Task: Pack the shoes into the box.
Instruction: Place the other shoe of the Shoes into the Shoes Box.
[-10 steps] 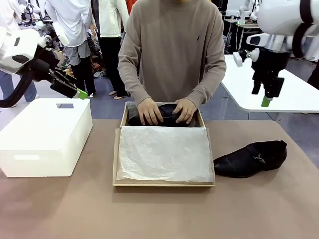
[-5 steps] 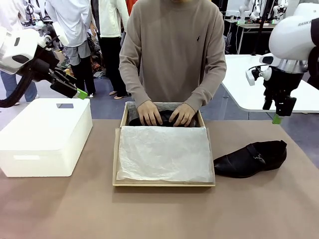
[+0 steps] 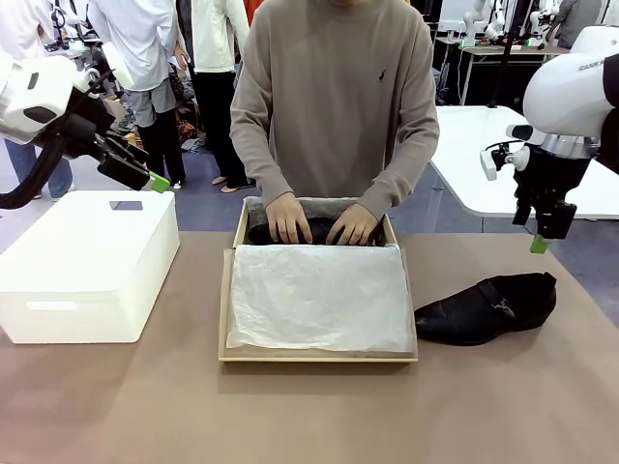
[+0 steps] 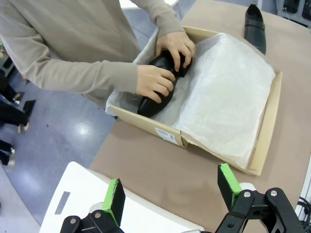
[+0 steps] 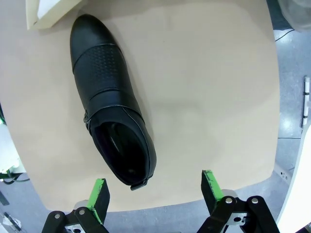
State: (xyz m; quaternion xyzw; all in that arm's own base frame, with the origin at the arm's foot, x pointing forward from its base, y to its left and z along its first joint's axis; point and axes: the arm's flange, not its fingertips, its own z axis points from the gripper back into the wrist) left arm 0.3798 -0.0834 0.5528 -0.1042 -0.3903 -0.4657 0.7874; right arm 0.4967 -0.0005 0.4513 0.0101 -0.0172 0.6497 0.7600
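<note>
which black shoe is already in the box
The glossy black leather shoe under the person's hands, inside the tan cardboard box; the other lies on the table.

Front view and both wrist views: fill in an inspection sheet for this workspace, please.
Surface: brown table, bare in front of the box.
Job's things: tan box at mid-table, lined with white tissue paper; one shoe at its far end under the person's hands; other shoe on the table, right of the box.
Clutter: white box at the left.
Grippers: left gripper open, above the white box; right gripper open, above the loose shoe's heel.
Cables: dark cable on the floor past the table edge.
Surroundings: person at the far side, white table behind, people standing farther off.
</note>
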